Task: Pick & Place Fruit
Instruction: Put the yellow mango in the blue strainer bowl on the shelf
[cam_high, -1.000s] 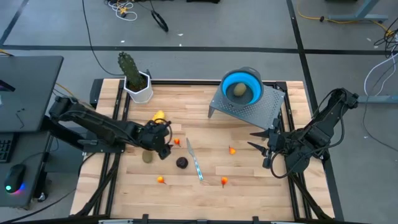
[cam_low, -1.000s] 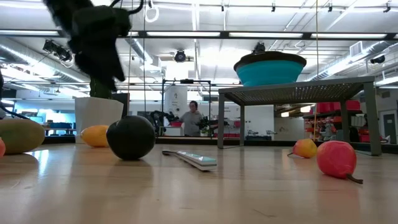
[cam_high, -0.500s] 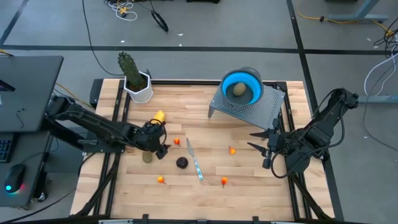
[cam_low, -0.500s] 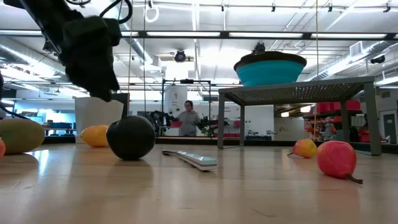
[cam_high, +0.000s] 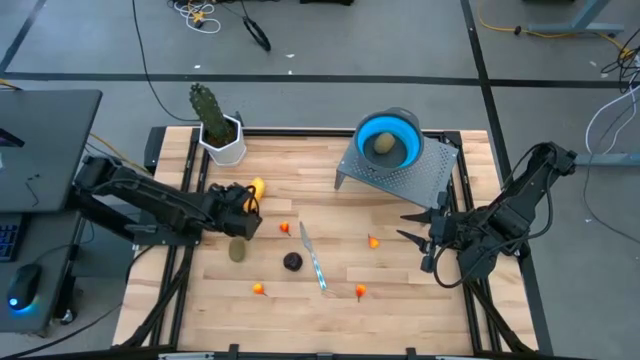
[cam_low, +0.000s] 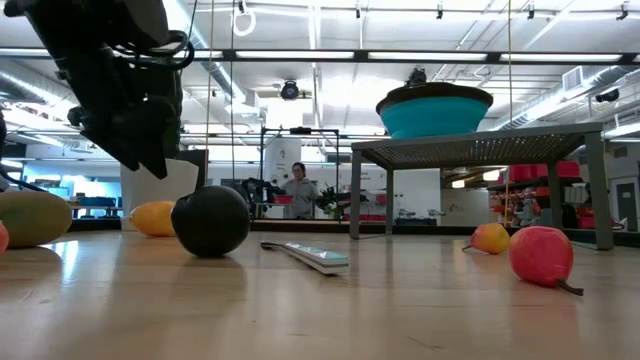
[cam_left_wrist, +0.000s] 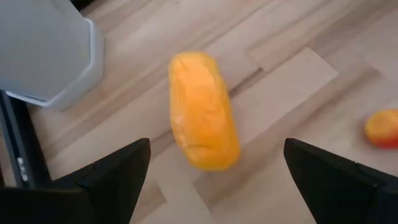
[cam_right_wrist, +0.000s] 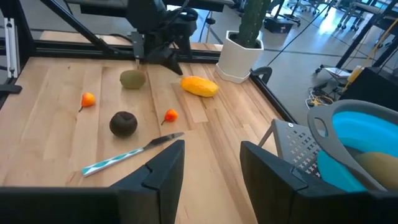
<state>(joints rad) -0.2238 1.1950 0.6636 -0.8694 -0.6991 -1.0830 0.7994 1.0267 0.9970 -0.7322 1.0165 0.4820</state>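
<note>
High view first: the left gripper (cam_high: 249, 203) hangs above the worktop (cam_high: 400, 290) with its two dark wedge fingers spread wide and nothing between them. Just beyond its tips lies the yellow fruit (cam_high: 257, 187), a smooth oblong; the left wrist view shows it lying clear of both fingers on the pale wood planks. The left arm reaches in low from the left edge, its links folded. An olive fruit (cam_high: 238, 250), a dull oval, lies just near of the gripper. A purple ball (cam_high: 292, 262), matte and round, sits to its right, beside the slim knife (cam_high: 313, 260) with a silvery blade and striped blue handle. Small glossy orange fruits are scattered: one (cam_high: 285, 228) between gripper and knife, one (cam_high: 259, 289) near the front, one (cam_high: 360, 291) by the knife's near end, one (cam_high: 373, 241) further right. At the far left corner stands a ribbed cactus (cam_high: 208, 112) in a white faceted pot (cam_high: 226, 146). Far right of centre, a perforated grey metal stand (cam_high: 410, 180) carries a blue bowl (cam_high: 388, 141) holding a second olive fruit (cam_high: 384, 146). The right gripper (cam_high: 414, 225) waits at the right edge, arm bent, fingers parted and holding nothing. No writing is legible.
</note>
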